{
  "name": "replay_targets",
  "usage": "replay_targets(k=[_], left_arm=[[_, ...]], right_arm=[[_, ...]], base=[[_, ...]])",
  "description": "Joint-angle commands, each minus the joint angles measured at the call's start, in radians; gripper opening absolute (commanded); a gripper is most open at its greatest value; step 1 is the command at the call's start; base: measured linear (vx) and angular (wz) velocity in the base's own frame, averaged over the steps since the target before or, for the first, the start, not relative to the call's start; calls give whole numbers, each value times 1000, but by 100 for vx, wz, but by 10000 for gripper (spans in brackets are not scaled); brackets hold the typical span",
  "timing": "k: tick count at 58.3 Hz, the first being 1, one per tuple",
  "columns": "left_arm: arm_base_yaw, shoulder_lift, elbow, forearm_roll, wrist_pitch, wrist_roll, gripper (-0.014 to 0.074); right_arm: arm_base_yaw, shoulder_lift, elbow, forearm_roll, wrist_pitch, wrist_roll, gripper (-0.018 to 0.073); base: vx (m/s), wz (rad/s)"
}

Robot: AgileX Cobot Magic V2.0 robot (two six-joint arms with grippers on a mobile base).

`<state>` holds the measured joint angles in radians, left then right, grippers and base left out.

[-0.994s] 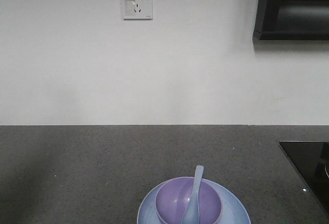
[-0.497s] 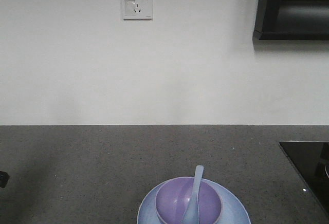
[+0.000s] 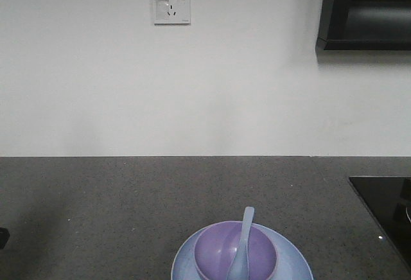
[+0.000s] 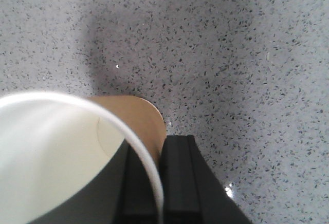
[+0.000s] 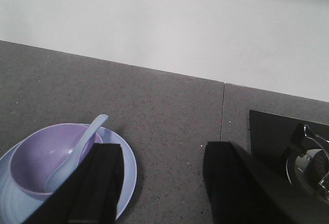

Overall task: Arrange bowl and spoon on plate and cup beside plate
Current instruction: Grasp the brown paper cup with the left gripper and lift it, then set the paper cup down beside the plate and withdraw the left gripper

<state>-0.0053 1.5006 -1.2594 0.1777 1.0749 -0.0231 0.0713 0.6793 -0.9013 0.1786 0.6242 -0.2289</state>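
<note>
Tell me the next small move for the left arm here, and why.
Probably carry the cup toward the plate and set it on the bare counter beside it. The bowl already sits on the plate with the spoon in it, so only the cup is left. The left gripper pinches the cup's wall; the right gripper is open and empty.
</note>
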Motion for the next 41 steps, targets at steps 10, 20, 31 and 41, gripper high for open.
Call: replay_targets(k=[10, 20, 31, 41], left_arm=[[-11, -108, -128, 4, -66, -6, -4], [-93, -110, -322, -38, -40, -2, -3], [-263, -83, -456, -44, -69, -8, 0], [-429, 2, -462, -46, -25, -28, 0]], right_arm=[[-6, 7, -25, 1, -90, -10, 417], [-6, 7, -25, 3, -90, -6, 417], [-6, 7, -25, 6, -91, -6, 417], [-6, 7, -25, 6, -91, -6, 417]], base=[[0, 0], [0, 0], [0, 0], [0, 0]])
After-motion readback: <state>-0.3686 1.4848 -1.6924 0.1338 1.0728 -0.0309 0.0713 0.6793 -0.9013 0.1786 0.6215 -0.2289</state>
